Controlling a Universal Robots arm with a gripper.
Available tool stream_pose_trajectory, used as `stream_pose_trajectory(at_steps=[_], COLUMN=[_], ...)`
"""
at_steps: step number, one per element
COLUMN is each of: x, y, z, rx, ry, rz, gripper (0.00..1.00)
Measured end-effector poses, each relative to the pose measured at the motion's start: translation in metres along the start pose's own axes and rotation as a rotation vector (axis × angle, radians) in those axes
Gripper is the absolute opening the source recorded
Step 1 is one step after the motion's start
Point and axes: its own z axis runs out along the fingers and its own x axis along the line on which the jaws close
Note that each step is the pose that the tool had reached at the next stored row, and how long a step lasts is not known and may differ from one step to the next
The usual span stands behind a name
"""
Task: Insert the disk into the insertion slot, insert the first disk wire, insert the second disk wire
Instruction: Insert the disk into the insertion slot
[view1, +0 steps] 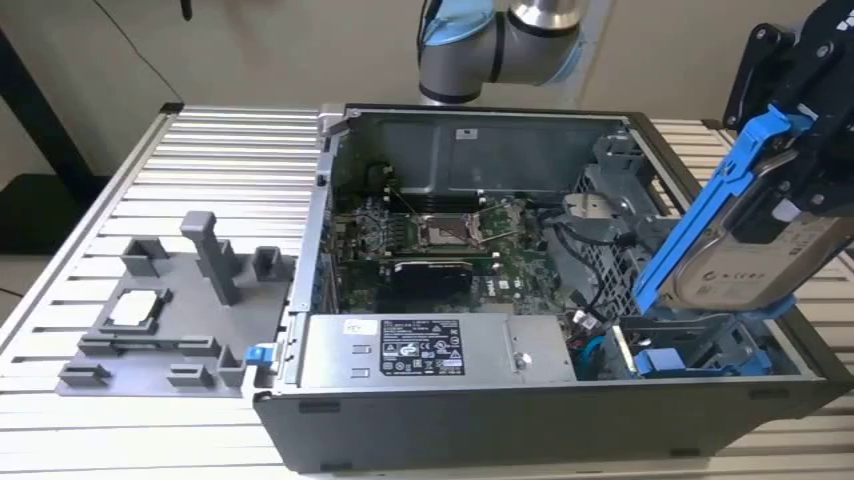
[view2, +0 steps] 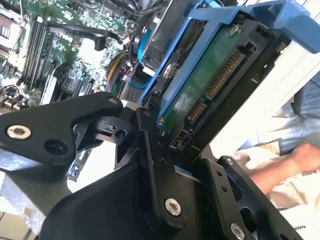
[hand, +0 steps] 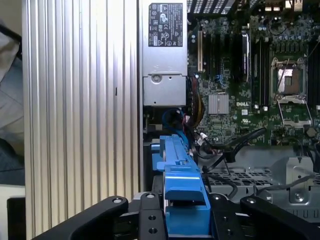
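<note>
ribbed alu table (view1: 107, 430) carries an open pc case (view1: 467, 430). gripper (view1: 805, 185), upper right of the exterior view, is clamped on the disk (view1: 754, 255). in the first wrist view its black fingers (hand: 150, 220) flank the blue frame (hand: 185, 200). disk hangs tilted, lower end just over the insertion slot (view1: 701, 350) at the case's lower right, not seated. motherboard (view1: 441, 235) mid-frame, psu (view1: 427, 350) below it, grey fixture (view1: 174, 320) at left.

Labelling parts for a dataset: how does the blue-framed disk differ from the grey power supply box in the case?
The disk is held steeply tilted by the claw over the case; the power supply lies flat inside it. The disk wears a bright blue frame; the power supply has none. The power supply looks bulkier than the disk. Both are grey metal.
</note>
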Motion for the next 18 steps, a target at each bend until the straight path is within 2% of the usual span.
stream_pose_trajectory(at_steps=[18], x=[-0.0002], y=[-0.0055], z=[0.0214], rx=[0.0036], ry=[0.0002], rz=[-0.002], gripper=[0.33])
